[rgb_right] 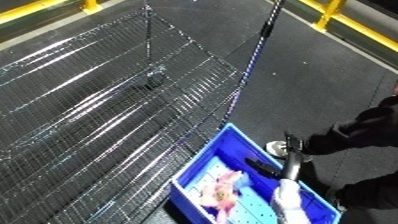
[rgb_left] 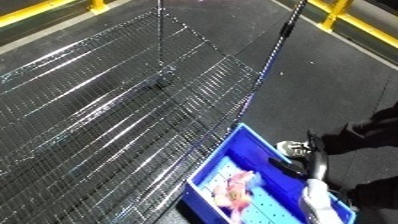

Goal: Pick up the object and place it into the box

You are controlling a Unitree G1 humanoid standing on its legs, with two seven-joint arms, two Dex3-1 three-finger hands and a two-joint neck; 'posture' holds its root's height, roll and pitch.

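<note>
Lying in bin [rgb_left: 238, 141], pink object [rgb_left: 233, 188] beside right hand's fingers [rgb_left: 286, 166]

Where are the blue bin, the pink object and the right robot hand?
blue bin [rgb_left: 249, 138]: left eye view, on its far rim.
pink object [rgb_right: 222, 189]: right eye view, on its middle, inside the bin.
right robot hand [rgb_left: 313, 161]: left eye view, on the black hand above the bin's right rim.

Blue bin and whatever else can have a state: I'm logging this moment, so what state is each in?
Blue bin: upright, open-topped, beside the wire shelf.
Pink object: lying on the bin's floor, no hand on it.
Right hand: above the bin's far rim; fingers too unclear to read.
Wire shelf: flat, nothing visible on it.
Left hand: not in view.
</note>
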